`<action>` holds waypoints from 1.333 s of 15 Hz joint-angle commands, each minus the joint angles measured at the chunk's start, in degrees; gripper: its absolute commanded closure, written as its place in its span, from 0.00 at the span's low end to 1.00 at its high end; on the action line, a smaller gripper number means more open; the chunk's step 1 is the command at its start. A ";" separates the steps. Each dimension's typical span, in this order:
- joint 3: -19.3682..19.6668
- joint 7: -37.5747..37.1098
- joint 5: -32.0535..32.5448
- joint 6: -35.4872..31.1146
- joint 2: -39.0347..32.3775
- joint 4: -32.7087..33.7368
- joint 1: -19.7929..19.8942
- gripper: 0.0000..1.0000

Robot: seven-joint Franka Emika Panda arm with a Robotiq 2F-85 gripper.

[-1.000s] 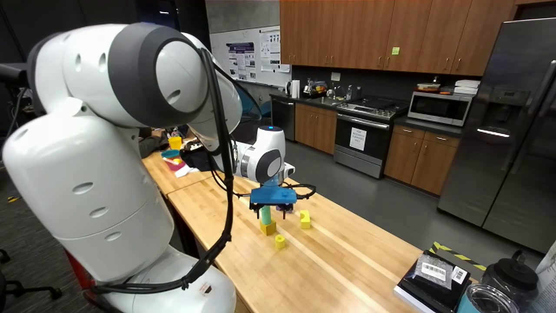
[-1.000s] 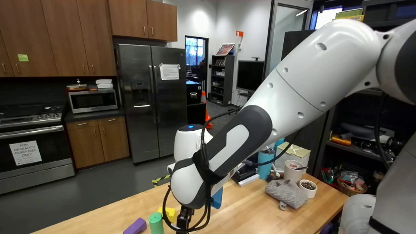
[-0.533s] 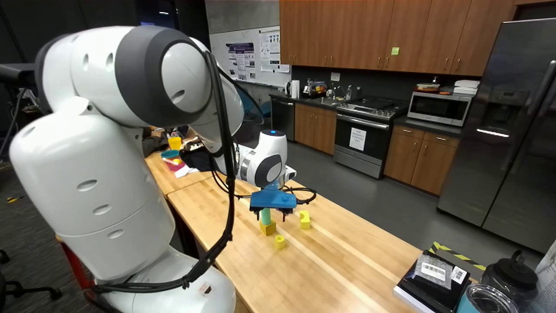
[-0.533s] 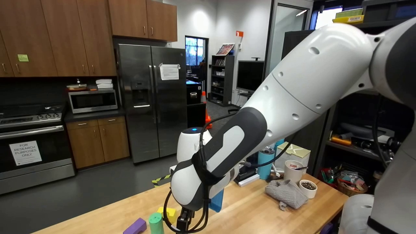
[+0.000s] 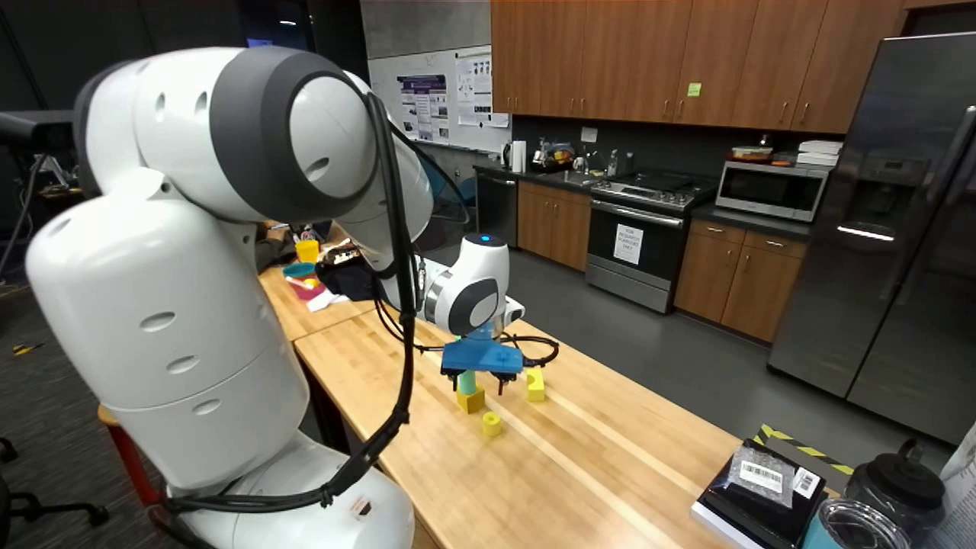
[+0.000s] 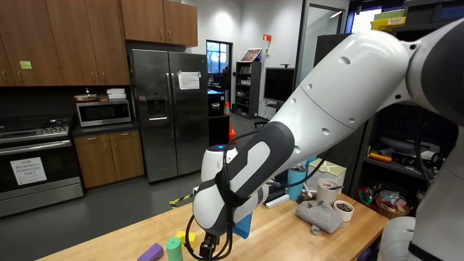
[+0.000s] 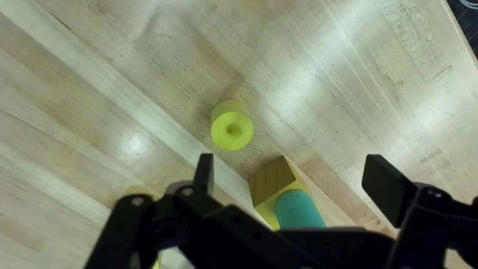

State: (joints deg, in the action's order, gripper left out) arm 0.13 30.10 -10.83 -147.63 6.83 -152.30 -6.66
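Note:
My gripper [image 7: 290,170] is open and empty above the wooden table, its two dark fingers wide apart. It also shows in an exterior view [image 5: 479,383] under its blue mount. A green cylinder [image 7: 298,210] stands upright on a yellow block [image 7: 272,183], seen between the fingers in the wrist view; the gripper body hides the cylinder's upper part. A short yellow cylinder with a central hole [image 7: 231,130] lies on the table near the yellow block. A notched yellow block [image 5: 535,389] and a purple block [image 6: 151,252] are close by. My gripper appears to touch none of them.
Black books [image 5: 762,488], a dark jar [image 5: 896,488] and a blue tumbler [image 6: 296,181] stand at the table's end. A grey cloth [image 6: 319,215] and white cups [image 6: 343,210] lie near them. Bowls and a black bag [image 5: 345,276] are at the opposite end.
My arm and gripper have moved down a little and slightly to one side, nearer the blocks. The fingers stay open. The blocks have not moved.

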 commanded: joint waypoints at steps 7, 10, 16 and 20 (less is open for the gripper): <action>0.63 1.31 -2.37 -3.37 -1.67 -0.65 0.57 0.00; 0.45 0.18 -1.85 -4.49 -2.28 -0.80 1.01 0.00; 0.10 -2.80 -0.83 -6.33 -3.42 -1.17 1.72 0.00; -0.16 -4.13 -0.56 -7.53 -4.68 -1.29 1.88 0.00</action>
State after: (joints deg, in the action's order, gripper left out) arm 0.53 27.37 -11.85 -153.49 2.73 -153.08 -5.62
